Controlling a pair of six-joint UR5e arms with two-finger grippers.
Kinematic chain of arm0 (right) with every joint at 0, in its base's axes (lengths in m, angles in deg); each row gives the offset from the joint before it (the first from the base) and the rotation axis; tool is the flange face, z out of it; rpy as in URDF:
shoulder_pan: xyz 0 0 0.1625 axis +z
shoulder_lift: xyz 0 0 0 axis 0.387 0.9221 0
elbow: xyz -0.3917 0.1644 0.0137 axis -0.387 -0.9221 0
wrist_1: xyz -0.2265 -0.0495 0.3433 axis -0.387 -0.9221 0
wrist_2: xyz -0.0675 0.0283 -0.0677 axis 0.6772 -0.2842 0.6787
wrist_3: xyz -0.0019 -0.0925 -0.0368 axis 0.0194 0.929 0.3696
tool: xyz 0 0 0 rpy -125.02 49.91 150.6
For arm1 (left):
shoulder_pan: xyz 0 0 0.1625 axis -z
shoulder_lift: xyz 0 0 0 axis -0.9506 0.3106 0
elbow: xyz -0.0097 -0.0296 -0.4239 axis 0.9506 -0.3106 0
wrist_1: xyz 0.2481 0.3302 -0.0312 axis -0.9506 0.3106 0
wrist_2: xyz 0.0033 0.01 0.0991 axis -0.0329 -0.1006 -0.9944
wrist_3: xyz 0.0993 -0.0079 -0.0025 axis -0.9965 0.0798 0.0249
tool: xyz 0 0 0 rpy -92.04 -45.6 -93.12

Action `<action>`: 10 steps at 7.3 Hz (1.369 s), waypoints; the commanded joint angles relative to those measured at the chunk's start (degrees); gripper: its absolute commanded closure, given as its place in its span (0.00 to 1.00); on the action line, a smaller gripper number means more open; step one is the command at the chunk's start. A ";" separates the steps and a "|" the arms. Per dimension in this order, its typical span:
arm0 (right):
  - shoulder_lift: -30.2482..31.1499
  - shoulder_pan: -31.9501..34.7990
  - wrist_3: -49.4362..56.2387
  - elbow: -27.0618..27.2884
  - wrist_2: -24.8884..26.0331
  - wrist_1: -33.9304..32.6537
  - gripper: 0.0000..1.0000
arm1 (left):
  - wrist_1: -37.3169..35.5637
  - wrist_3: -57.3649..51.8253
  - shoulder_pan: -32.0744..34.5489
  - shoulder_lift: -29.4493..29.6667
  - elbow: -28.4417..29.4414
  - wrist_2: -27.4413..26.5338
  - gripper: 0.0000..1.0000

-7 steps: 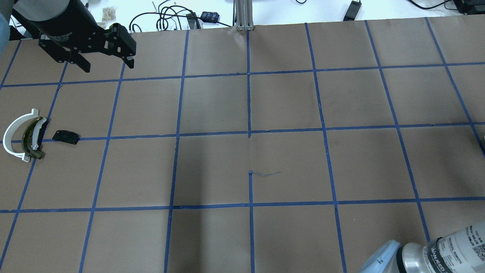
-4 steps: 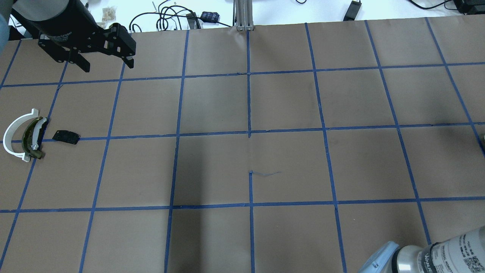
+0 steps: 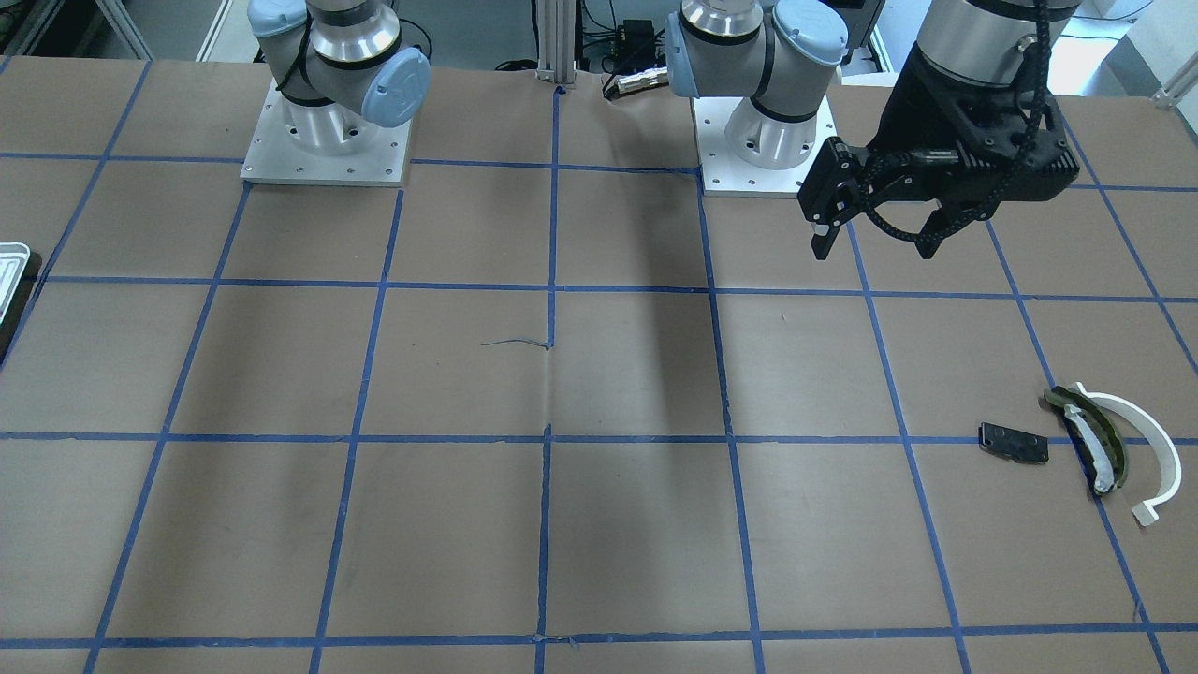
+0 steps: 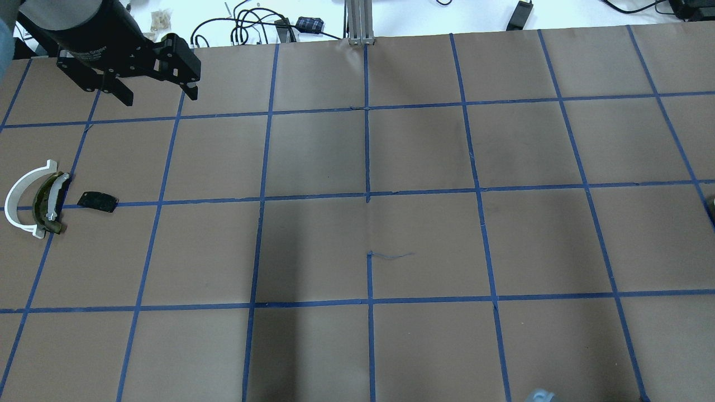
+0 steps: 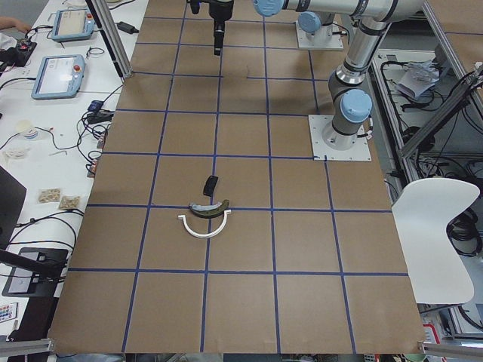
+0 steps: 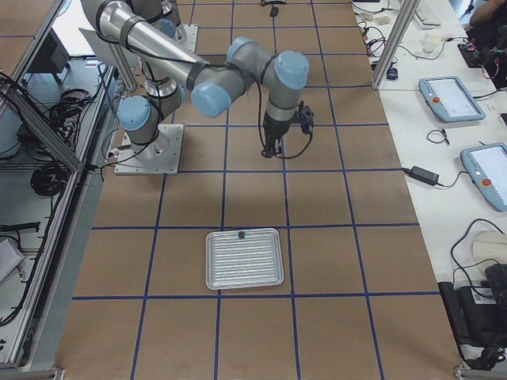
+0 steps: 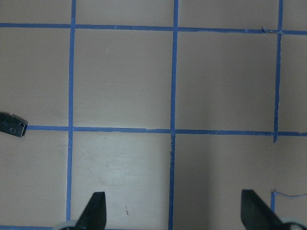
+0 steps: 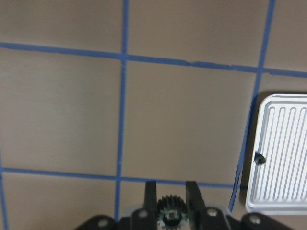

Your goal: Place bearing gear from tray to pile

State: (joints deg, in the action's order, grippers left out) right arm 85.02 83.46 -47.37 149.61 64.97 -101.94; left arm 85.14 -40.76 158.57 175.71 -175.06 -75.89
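My right gripper [image 8: 171, 194] is shut on a small black toothed bearing gear [image 8: 171, 209], seen between its fingers in the right wrist view. It hangs above the brown table [image 6: 273, 146], away from the silvery ribbed tray [image 6: 244, 259], whose corner shows at the right of the wrist view [image 8: 283, 153]. The pile lies at the far left of the table: a white half-ring [image 4: 19, 201], an olive-and-white strip [image 4: 49, 204] and a black plate [image 4: 98, 201]. My left gripper [image 4: 156, 100] is open and empty, high above the table behind the pile [image 3: 875, 245].
A small black part [image 8: 259, 159] lies in the tray near its edge. Both arm bases [image 3: 328, 122] stand at the robot's side of the table. Cables and a metal post [image 4: 360, 22] lie beyond the far edge. Blue tape lines grid the brown surface.
The right arm's silver link at the overhead view's bottom right has slid down out of view, leaving a sliver of blue cap. The left arm and the pile have not moved.
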 commanded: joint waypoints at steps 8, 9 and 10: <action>-18.79 51.51 -50.48 -2.32 -7.10 -21.95 0.94 | 0.00 0.09 0.00 0.01 0.00 0.18 0.00; -20.05 52.84 -49.34 1.87 -6.33 -26.18 0.94 | 0.00 0.09 0.00 0.01 -0.09 0.18 0.00; -21.28 53.38 -48.72 9.14 -6.32 -35.80 0.90 | -0.09 0.09 0.00 -0.25 -0.52 0.09 0.00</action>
State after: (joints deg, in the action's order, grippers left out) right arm 65.80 135.47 -96.84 151.40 58.64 -127.82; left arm 85.13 -40.68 158.57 175.67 -175.24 -75.73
